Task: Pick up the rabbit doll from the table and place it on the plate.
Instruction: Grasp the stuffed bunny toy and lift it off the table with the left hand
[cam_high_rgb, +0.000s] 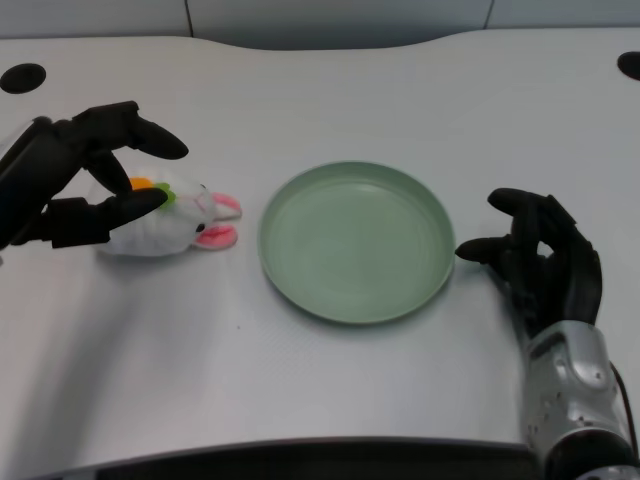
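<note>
White table (330, 400) fills the view, with a dark round hole (22, 77) at 10 o'clock near the far edge and part of another at the 2 o'clock corner. Green plate (357, 241) sits at centre, round, shallow, nothing on it. Right hand (540, 255) rests at 3 o'clock of the plate, fingertip just beside the rim. Left hand (75, 180) is at 9 o'clock of the plate, well apart from it, fingers spread and holding nothing; one finger arches over the rabbit doll (170, 222), a lower finger lies against or just in front of its back end, contact not clear. The doll lies on its side on the table, between the left hand and the plate, at 9 o'clock of the plate, near the rim but not touching. White body, pink-lined ears pointing toward 3 o'clock at the plate, orange and green patch on top by the fingertip. No writing, labels or brands readable anywhere.
</note>
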